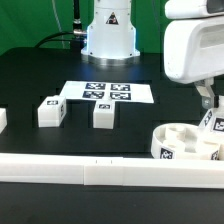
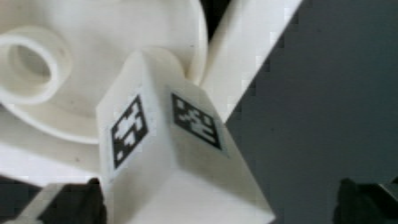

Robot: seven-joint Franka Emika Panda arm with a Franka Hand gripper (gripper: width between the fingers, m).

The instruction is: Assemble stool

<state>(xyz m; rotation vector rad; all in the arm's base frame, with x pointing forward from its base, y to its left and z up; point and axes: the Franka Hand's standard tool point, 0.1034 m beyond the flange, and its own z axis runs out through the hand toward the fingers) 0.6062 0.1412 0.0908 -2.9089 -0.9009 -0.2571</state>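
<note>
The gripper (image 1: pixel 206 101) hangs over the round seat (image 1: pixel 185 148) at the near right of the exterior view, jaws spread wide and gripping nothing. 1 tagged leg (image 2: pixel 169 135) lies between its fingertips (image 2: pixel 68 203), at the seat's right edge. A 2nd leg (image 1: pixel 50 112) and a 3rd leg (image 1: pixel 103 115) lie further left, just in front of the marker board (image 1: pixel 106 92).

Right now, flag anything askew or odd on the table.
One white blocky tagged leg sits tilted at the rim of the round white plastic seat disc, inside the open claw. Nothing else stands out.
</note>
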